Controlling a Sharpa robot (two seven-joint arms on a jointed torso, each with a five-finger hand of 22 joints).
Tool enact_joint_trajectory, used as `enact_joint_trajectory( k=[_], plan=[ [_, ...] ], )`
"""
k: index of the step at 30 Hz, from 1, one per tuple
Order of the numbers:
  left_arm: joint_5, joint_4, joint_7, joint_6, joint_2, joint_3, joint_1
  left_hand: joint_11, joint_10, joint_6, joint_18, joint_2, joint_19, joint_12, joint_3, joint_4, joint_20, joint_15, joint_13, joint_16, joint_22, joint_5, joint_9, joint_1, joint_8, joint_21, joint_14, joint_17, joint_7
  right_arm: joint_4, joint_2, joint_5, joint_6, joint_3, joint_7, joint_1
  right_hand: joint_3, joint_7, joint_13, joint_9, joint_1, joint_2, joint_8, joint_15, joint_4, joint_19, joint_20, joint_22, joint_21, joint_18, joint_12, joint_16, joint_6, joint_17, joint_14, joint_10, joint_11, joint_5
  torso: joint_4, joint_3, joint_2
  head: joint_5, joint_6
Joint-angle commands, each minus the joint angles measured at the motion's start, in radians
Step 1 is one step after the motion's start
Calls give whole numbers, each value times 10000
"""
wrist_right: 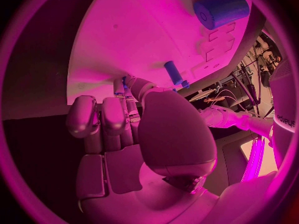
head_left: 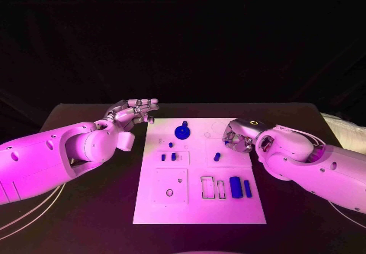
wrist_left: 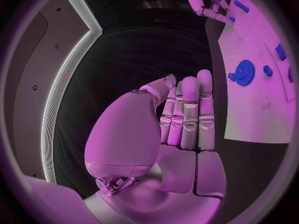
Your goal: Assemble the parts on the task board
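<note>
A flat white task board point(head_left: 200, 209) lies at the centre of the black bench point(head_left: 91, 211), carrying small blue parts, including a toothed gear point(head_left: 182, 130) near its upper edge. The left hand point(head_left: 134, 112), upper left of the board, holds nothing, fingers straight and released. The right hand point(head_left: 237, 138) rests over the board's upper right edge, fingers curled; whether it grasps a part I cannot tell.

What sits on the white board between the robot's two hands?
In the head view, a blue gear stands on the task board, roughly midway between the left hand and the right hand.

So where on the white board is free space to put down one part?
The task board is bare along its near edge, below the rectangular slots. The far-left corner by the left robot hand also looks free. Around the blue gear and the right robot hand it is crowded.
</note>
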Motion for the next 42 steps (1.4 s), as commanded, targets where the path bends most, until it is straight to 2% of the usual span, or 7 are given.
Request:
enact_joint_trajectory(
  k=[1, 6, 17, 26, 36, 40, 42],
  plan=[
    [25, 27, 24, 176, 10, 6, 2, 1, -82, -65, 109, 123, -51, 35, -67, 19, 6, 14, 13, -9, -15, -29, -13, 6, 14, -44, -61, -8, 10, -20, 28, -385, 619, -85, -361, -106, 85, -20, -9, 43, 2, 139, 84, -76, -63, 94, -2, 104, 106, -162, -4, 74, 141, 30, 422, 164, -17, -84, -10, 0, -7, -11, -17],
    [25, 28, 51, 144, 16, 6, 2, 3, -100, -62, 109, 137, -50, 46, -81, 12, 7, 16, 14, -7, -19, -29, -14, 11, 18, -50, -65, -18, 11, 85, 22, -478, 255, -86, -391, -140, 71, -23, -53, 49, -121, 129, 48, -74, -43, 109, -6, 158, 150, -171, -58, 100, 117, 17, 414, 138, -5, -199, -8, 3, -14, -16, -8],
    [25, 0, 300, -157, 43, 7, -1, 2, -154, -55, 113, 192, -40, 89, -112, -31, 7, 15, 21, 8, -29, -20, -16, 58, 30, -66, -71, -49, 6, 401, -120, -505, -1019, -42, -374, -157, 104, -28, -78, 59, -160, 152, 39, -67, -41, 182, -4, 305, 247, -200, -56, 187, 132, 81, 422, 144, -7, -229, -6, -2, -21, -41, 52],
    [25, -35, 339, -204, 55, 7, -4, 3, -158, -56, 113, 196, -39, 93, -115, -34, 6, 14, 22, 10, -29, -20, -17, 61, 30, -67, -72, -51, 7, 872, -368, -355, -1304, 63, -234, -151, 152, -23, -92, 73, -129, 153, 43, -67, -92, 226, -3, 399, 311, -218, -50, 254, 163, 130, 428, 178, -11, -249, -17, 9, -3, -8, 60],
    [25, -81, 334, -152, 97, 6, -22, 6, -167, -57, 113, 200, -38, 96, -122, -36, 6, 15, 22, 11, -30, -20, -17, 59, 30, -68, -73, -55, 10, 2017, -343, -111, -1509, 96, 26, -242, 161, -17, -96, 76, -125, 146, 43, -67, -106, 255, -3, 454, 346, -228, -50, 297, 170, 170, 434, 185, -9, -248, 10, 4, 1, 116, 72],
    [25, -85, 333, -134, 110, 6, -27, 6, -167, -57, 113, 200, -38, 96, -122, -36, 6, 15, 22, 11, -30, -20, -17, 59, 30, -68, -73, -55, 10, 2555, -194, 8, -1566, 98, 117, -408, 171, -11, -101, 78, -120, 144, 40, -66, -117, 254, -3, 455, 349, -228, -53, 306, 170, 174, 435, 185, -6, -240, 12, -11, 5, 287, 130],
    [25, -89, 331, -125, 120, 6, -30, 6, -167, -57, 113, 200, -38, 96, -122, -36, 6, 15, 22, 11, -30, -20, -17, 59, 30, -68, -73, -55, 10, 2720, -69, 62, -1552, 97, 148, -513, 179, -5, -105, 79, -118, 145, 37, -65, -124, 257, -2, 463, 355, -229, -56, 306, 168, 168, 434, 183, -2, -232, 3, -11, 6, 462, 150]
  ],
)
